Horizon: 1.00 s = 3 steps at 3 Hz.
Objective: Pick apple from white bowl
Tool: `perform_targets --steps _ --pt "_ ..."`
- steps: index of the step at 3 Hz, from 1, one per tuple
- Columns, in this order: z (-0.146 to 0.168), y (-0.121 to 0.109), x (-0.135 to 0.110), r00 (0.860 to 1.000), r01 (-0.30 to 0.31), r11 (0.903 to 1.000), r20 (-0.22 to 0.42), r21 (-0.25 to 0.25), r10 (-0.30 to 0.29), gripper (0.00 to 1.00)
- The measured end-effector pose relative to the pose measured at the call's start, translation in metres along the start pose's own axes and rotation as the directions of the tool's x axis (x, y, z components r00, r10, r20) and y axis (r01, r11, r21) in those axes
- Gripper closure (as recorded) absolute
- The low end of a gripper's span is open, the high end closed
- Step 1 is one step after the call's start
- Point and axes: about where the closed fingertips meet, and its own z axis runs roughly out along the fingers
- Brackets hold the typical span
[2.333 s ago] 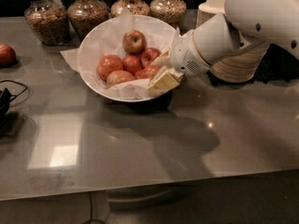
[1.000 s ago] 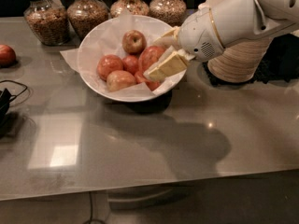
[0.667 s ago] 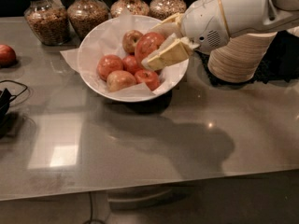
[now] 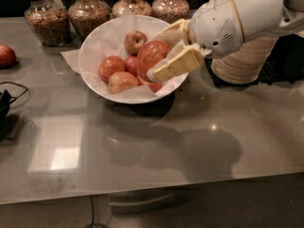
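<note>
The white bowl lined with crinkled white paper stands on the grey table at the back centre. My gripper reaches in from the right and is shut on the apple, a large red-orange one, held just above the pile. Its beige fingers clasp the apple from both sides. Several smaller apples stay in the bowl: a red one, a pale one, and a yellow-brown one at the back.
Several glass jars of grain line the table's back edge. A stack of beige paper bowls stands right of the bowl, behind my arm. A lone red apple lies far left. A black cable sits at the left edge.
The gripper closed on the large apple in the bowl's right side and lifted it up and slightly left, clear of the pile. The arm rose with it.
</note>
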Motion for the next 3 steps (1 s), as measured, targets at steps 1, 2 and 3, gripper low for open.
perform_targets --steps 1,2,3 --pt "0.004 0.042 0.006 0.998 -0.003 0.9987 -0.066 -0.05 0.0 1.0" --pt "-0.002 0.083 0.018 0.99 -0.025 0.9984 -0.136 -0.051 0.018 1.0" --pt "-0.002 0.083 0.018 0.99 -0.025 0.9984 -0.136 -0.051 0.018 1.0"
